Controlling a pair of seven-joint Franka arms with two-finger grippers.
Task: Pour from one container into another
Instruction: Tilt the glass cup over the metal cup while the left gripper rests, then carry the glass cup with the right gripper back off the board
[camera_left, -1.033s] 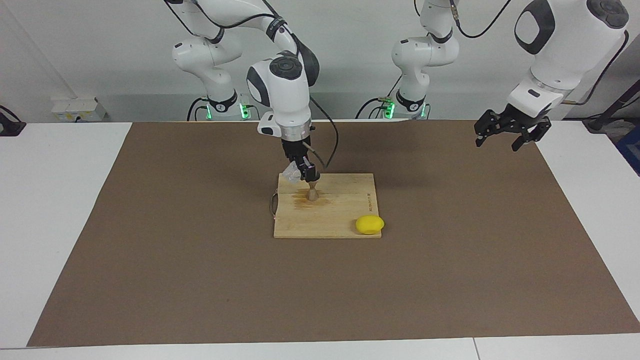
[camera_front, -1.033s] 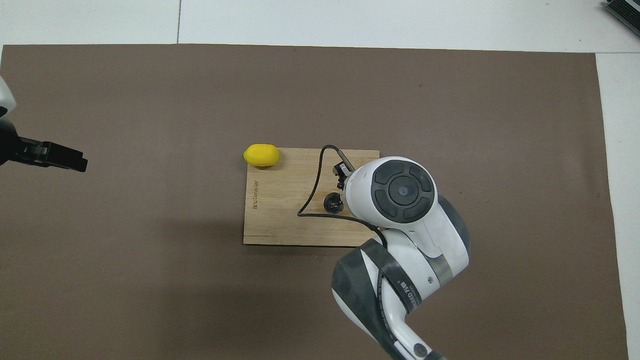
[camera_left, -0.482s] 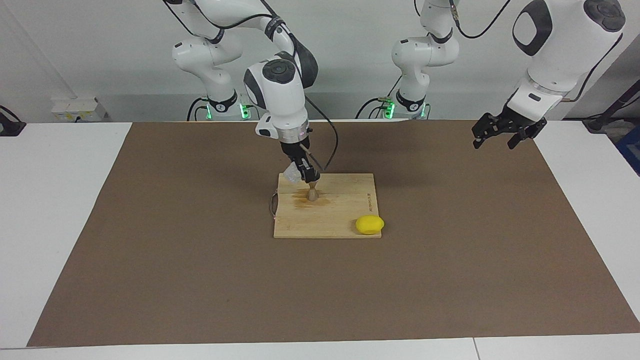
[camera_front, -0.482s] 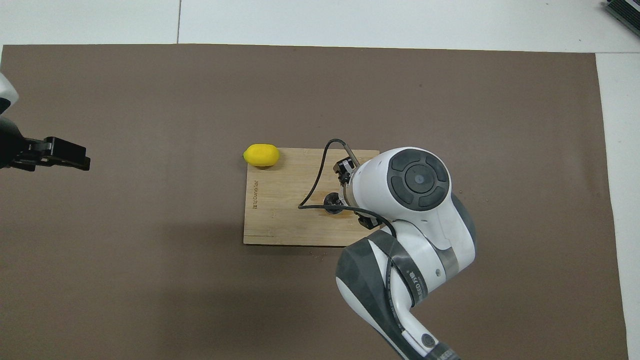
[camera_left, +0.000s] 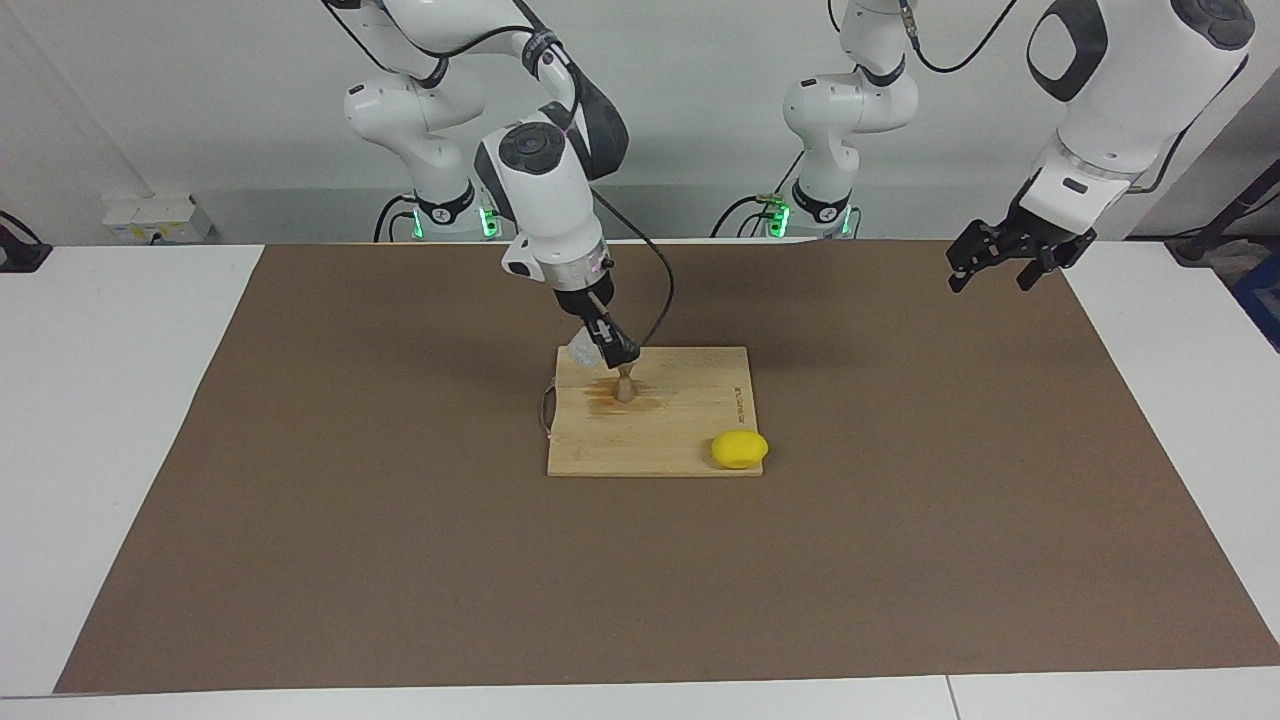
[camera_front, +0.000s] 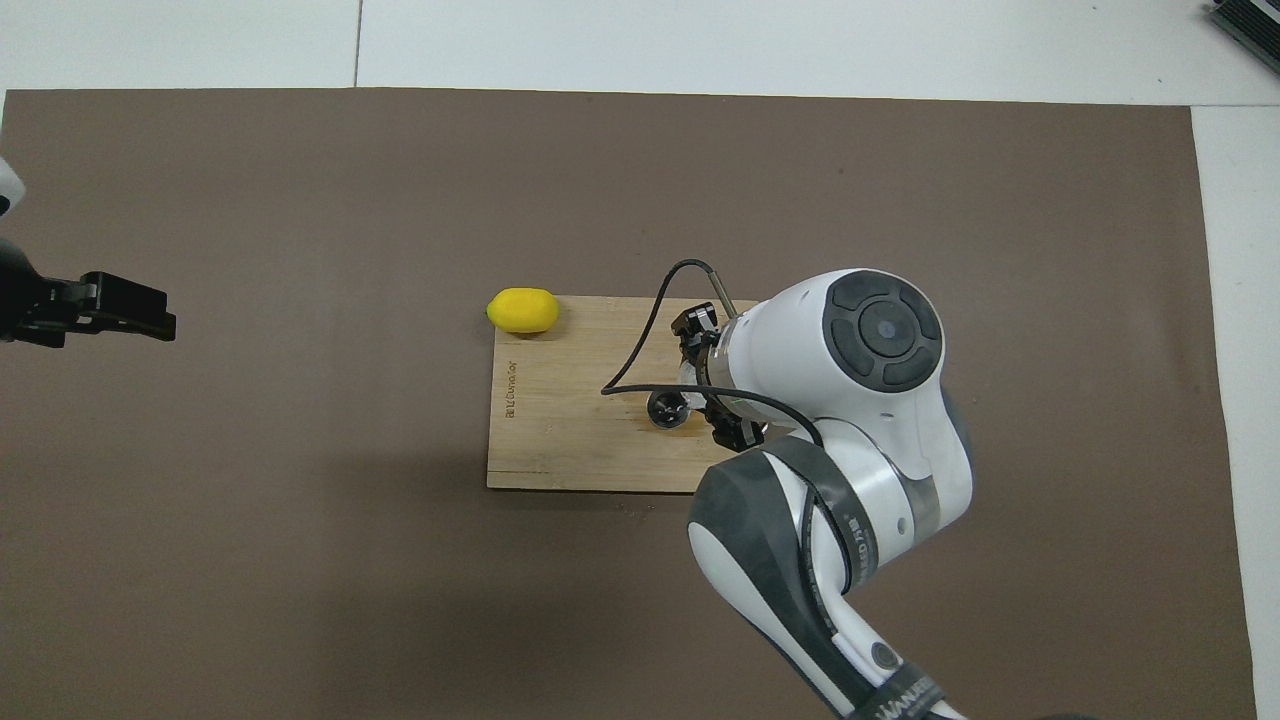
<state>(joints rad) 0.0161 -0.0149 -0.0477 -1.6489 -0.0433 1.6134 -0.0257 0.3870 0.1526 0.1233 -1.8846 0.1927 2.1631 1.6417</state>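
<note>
Right gripper (camera_left: 603, 349) hangs over the wooden cutting board (camera_left: 690, 440), clamped on the small clear cup (camera_left: 581, 350), which it holds tipped over on a slant. The cup's mouth leans down toward the metal jigger (camera_left: 624, 385), and the gripper's tip sits just above the jigger's upper cone. The jigger stands upright on the board, in the half of it nearer to the robots and toward the right arm's end. Around its foot the wood shows a darker, wet-looking stain (camera_left: 615, 402).

From overhead the right arm's big white wrist covers most of the cup, so only the gripper's black links (camera_front: 705, 385) and the jigger's open top (camera_front: 667, 407) show beside it. A black cable (camera_front: 640, 350) loops out from the wrist across the board.

A yellow lemon (camera_left: 739, 449) lies at the board's corner farthest from the robots, toward the left arm's end, partly overhanging the edge onto the brown mat (camera_left: 300, 500) that covers the table.

The left arm waits well apart from all this. Its left gripper (camera_left: 1008, 265) hangs in the air over the mat's edge at its own end of the table, fingers spread apart and holding nothing.
</note>
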